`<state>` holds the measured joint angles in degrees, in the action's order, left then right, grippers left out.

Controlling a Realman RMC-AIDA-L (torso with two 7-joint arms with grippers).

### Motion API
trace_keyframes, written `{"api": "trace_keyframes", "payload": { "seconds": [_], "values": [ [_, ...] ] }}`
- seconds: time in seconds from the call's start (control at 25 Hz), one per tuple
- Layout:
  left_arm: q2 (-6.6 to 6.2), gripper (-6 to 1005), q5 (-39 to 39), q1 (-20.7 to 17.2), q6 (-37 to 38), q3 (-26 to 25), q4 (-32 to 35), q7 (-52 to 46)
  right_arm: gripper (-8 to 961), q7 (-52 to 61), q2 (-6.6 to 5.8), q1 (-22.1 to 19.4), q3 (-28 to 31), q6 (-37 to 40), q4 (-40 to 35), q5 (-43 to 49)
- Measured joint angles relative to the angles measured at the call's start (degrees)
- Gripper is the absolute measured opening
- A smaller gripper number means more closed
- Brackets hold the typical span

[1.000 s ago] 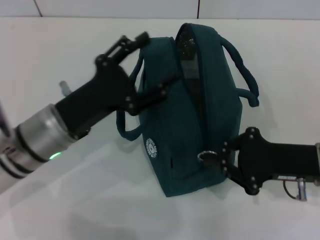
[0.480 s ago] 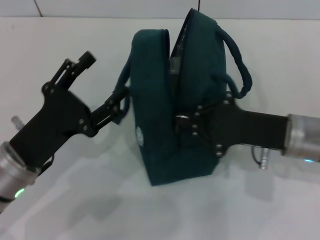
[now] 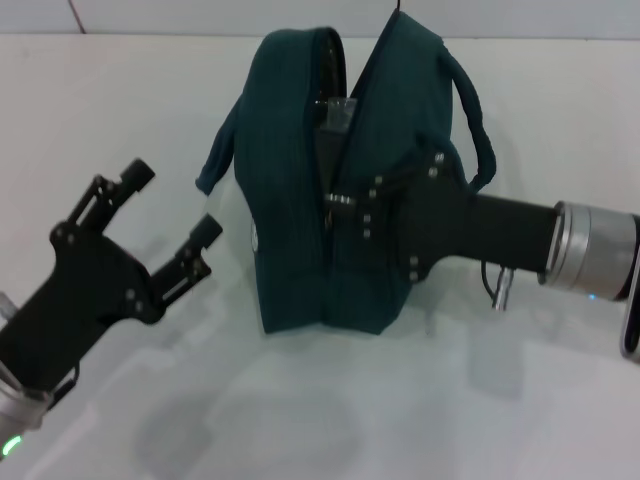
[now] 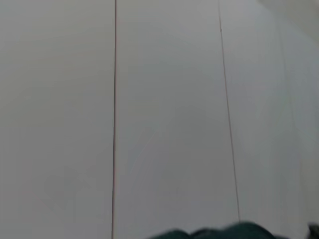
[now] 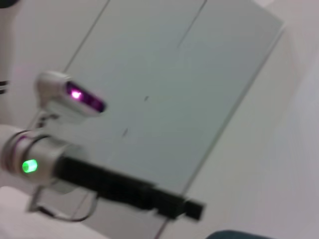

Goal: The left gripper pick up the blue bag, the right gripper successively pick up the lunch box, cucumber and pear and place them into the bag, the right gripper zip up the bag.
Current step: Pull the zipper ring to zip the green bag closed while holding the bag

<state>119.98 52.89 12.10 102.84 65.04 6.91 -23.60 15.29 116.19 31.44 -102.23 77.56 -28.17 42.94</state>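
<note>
While the left gripper (image 3: 170,222) hangs low on the left over the white surface (image 3: 520,420), its fingers spread wide and holding nothing, there is a clear gap between its fingertips and the blue bag (image 3: 290,200); the nearest loop handle dangles just beside it, not touching. The bag stands upright in the middle, dark teal fabric, tall and narrow from this angle, its zipper parted near the top into a V with a dark glimpse of the inside; a small pale round logo sits low on its left flank, too foreshortened to read. On the right, the right gripper (image 3: 338,200) is pressed against the bag's zipper line, pinched narrow at a small metal piece there, though exactly what it holds cannot be made out; its black studded body covers the bag's right face, and the second handle loops out behind it. Bare surface lies open in front and to both sides; the wall runs close behind the bag.
</note>
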Motion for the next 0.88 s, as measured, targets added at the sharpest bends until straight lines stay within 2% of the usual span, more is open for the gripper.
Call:
{"api": "trace_keyframes", "payload": {
  "seconds": [0.36, 0.64, 0.88],
  "values": [
    [0.01, 882, 3.9, -0.2, -3.8, 1.0, -2.7, -0.8, 8, -1.2, 0.0, 0.6, -0.1, -0.1, -0.7, -2.3],
    [-0.02, 868, 4.1, 4.7, -6.8, 5.8, -5.4, -3.6, 9, -1.3, 0.0, 0.9, -0.1, -0.2, -0.7, -2.3],
    [0.01, 858, 4.1, 7.2, -8.2, 6.1, -5.5, -3.9, 9, -1.3, 0.0, 0.6, -0.1, 0.1, -0.4, -2.3]
  ]
}}
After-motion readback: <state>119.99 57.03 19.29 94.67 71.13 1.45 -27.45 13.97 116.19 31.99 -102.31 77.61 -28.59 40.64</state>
